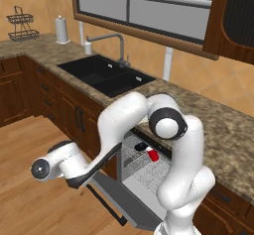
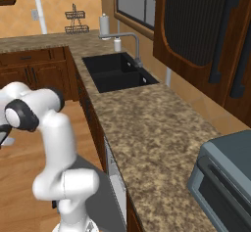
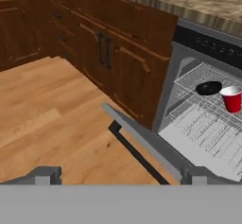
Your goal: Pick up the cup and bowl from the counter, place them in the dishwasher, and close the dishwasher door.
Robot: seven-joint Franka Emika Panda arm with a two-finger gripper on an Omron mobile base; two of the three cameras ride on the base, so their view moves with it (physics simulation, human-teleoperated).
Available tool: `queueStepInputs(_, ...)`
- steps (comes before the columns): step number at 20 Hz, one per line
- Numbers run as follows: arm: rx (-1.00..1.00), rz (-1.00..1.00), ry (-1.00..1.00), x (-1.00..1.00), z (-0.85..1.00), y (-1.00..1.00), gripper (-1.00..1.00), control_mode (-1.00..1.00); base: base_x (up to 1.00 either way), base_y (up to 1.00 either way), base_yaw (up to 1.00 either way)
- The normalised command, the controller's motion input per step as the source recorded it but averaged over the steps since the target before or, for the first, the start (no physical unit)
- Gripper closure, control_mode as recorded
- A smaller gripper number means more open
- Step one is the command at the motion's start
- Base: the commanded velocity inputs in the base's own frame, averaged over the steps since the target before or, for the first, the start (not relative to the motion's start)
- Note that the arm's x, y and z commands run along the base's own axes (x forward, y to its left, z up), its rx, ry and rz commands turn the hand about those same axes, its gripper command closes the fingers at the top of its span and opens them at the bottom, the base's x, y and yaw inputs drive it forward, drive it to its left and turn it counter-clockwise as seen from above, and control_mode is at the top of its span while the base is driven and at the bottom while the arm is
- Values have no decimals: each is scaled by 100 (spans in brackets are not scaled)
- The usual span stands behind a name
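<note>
Wood floor (image 3: 42, 109) lies on the left, brown and bare. Dark wooden cabinets (image 3: 94, 43) stand behind it, under the counter (image 1: 208, 125), which is speckled brown stone. A black sink (image 1: 106, 75) sits in that counter, with a grey tap (image 1: 116, 43) behind it and a paper towel roll (image 1: 61, 29) and a wire rack (image 1: 22, 23) far back in the corner.

Next comes the gripper (image 3: 118, 176), well above the floor on the end of the white arm (image 1: 129, 125). Its two fingers are spread as wide as they go, and nothing is between them. Just past them is the dishwasher door (image 3: 142, 142), a flat grey panel hanging down open, with its long black handle (image 3: 137, 154) under the edge.

To the right is the dishwasher (image 3: 208, 124), open, with a white wire rack (image 3: 203, 114) inside. The bowl (image 3: 208, 88) sits on the rack, black and shallow. The cup (image 3: 231, 99) stands upright just beside it on the right, red with a white rim.
</note>
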Motion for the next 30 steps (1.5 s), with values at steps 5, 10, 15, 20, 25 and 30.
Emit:
queueStepInputs(5, -5, -16, -41, -53, -87, 79, -100, -100, 0, 0, 0)
queueStepInputs(10, -4, -9, -70, -99, -2, 14, -100, -100, 0, 0, 0)
queueStepInputs(15, 8, -7, -61, -94, 65, -38, -100, -100, 0, 0, 0)
queueStepInputs(20, 35, -15, -17, -42, 90, -61, -100, -100, 0, 0, 0)
queueStepInputs(25, 48, -16, 0, -25, 56, -77, -100, -100, 0, 0, 0)
queueStepInputs(30, 39, -11, 0, -2, -37, -86, -100, -100, 0, 0, 0)
